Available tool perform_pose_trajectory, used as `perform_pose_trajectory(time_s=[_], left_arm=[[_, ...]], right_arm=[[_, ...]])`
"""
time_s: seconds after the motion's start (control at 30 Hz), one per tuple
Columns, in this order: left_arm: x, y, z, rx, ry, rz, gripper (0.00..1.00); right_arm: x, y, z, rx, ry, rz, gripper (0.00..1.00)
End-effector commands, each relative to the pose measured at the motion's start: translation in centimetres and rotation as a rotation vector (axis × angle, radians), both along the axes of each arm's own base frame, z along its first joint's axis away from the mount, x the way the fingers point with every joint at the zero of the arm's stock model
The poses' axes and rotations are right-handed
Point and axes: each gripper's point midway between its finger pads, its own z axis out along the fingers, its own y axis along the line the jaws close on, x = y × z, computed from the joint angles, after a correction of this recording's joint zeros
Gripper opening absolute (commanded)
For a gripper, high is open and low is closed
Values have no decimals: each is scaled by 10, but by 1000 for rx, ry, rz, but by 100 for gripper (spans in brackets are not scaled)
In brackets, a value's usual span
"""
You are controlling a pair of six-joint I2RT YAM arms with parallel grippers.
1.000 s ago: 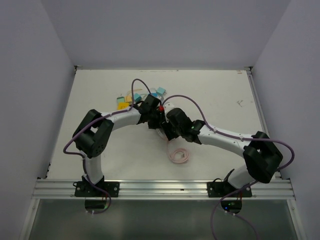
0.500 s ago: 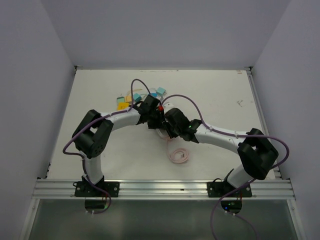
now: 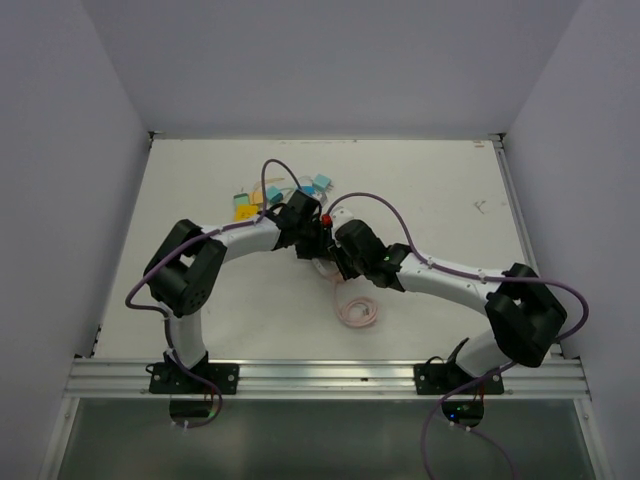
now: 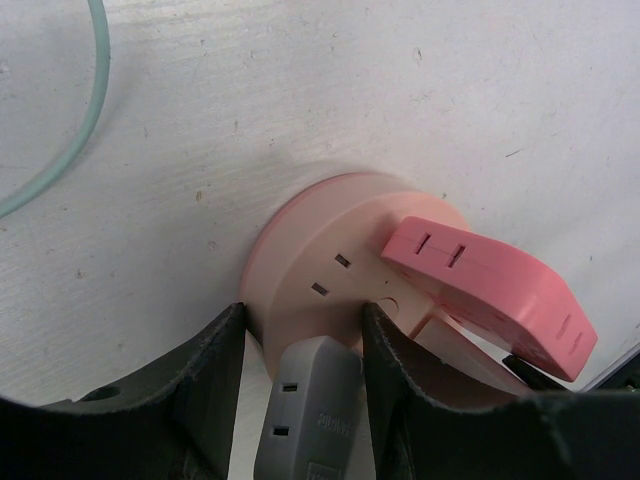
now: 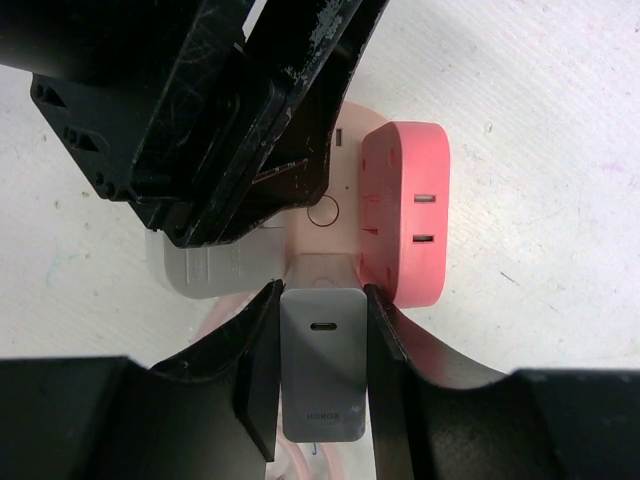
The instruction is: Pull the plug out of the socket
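A round pale pink socket [image 4: 320, 250] lies on the table, hidden under the wrists in the top view. My left gripper [image 4: 303, 318] is shut around a light grey adapter in the socket, one finger [image 4: 200, 390] on each side. A grey plug [image 5: 322, 360] with a small port on its end sticks out of the socket toward the right wrist camera. Its sides are pressed by both fingers of my right gripper [image 5: 322, 310], which is shut on the plug. In the top view the left gripper [image 3: 310, 238] and right gripper [image 3: 334, 256] meet at mid-table.
A pink adapter [image 5: 405, 215] and the light grey adapter [image 4: 305, 410] are also plugged into the socket. A coiled pink cable [image 3: 357, 312] lies just in front of it. Small coloured pieces [image 3: 270, 195] and a thin green cable [image 4: 70, 140] lie behind.
My right gripper has closed on the grey plug. The right arm shifted slightly, forward and back. The left arm has stayed at the socket.
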Motion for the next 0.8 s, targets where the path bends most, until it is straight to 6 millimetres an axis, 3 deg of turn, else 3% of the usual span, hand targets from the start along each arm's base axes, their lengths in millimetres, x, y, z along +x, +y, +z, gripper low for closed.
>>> perform_pose_trajectory(time_s=[0.0,0.2,0.47,0.77], left_arm=[[-64,102,-95,459,224,12,49],[-64,108,-98,500,222,12,49],[-68,114,-100,541,218,7,49],[-71,120,-105,584,222,2,49]], right_arm=[[22,30,91,237,-221,3,0],[24,36,104,258,-232,11,0],[28,38,105,250,-215,-7,0],[33,40,134,266,-241,-20,0]])
